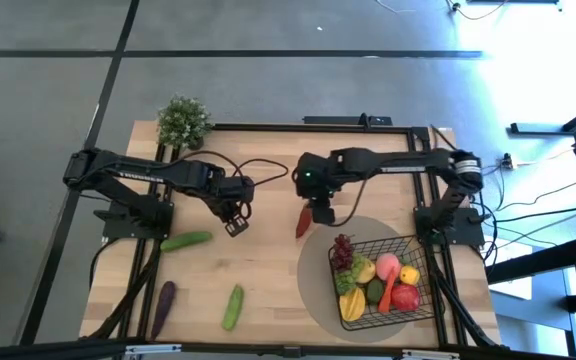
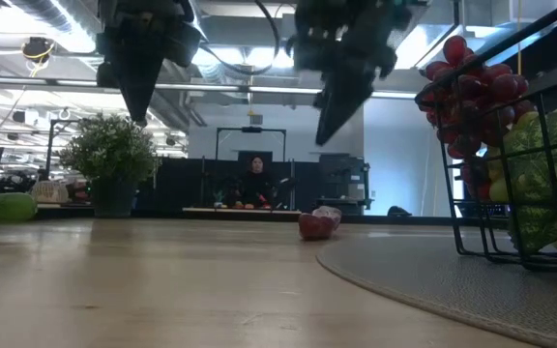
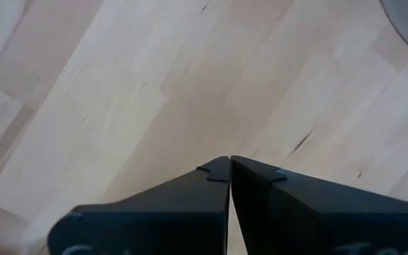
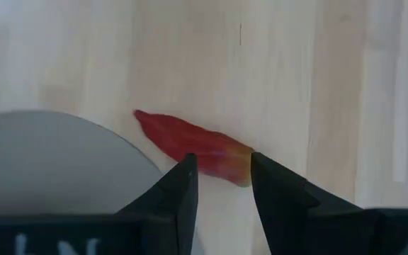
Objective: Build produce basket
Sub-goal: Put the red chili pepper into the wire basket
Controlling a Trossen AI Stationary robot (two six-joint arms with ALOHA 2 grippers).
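Observation:
The black wire basket (image 1: 368, 243) stands on a round grey mat at the near right. It holds dark red grapes (image 1: 343, 252), a pink peach, a red apple and other produce. A red chili (image 1: 303, 222) lies on the wood at the mat's far left edge. My right gripper (image 4: 222, 161) hangs open above the chili's stem end (image 4: 236, 166), clear of it, as the low view shows (image 2: 323, 133). My left gripper (image 1: 236, 228) is shut on nothing, pointing down above bare wood left of centre (image 3: 230, 166).
Two green cucumbers (image 1: 185, 241) (image 1: 232, 307) and a purple eggplant (image 1: 164, 303) lie on the near left of the table. A leafy potted plant (image 1: 183, 120) stands at the far left corner. The grey mat (image 1: 318, 290) lies under the basket.

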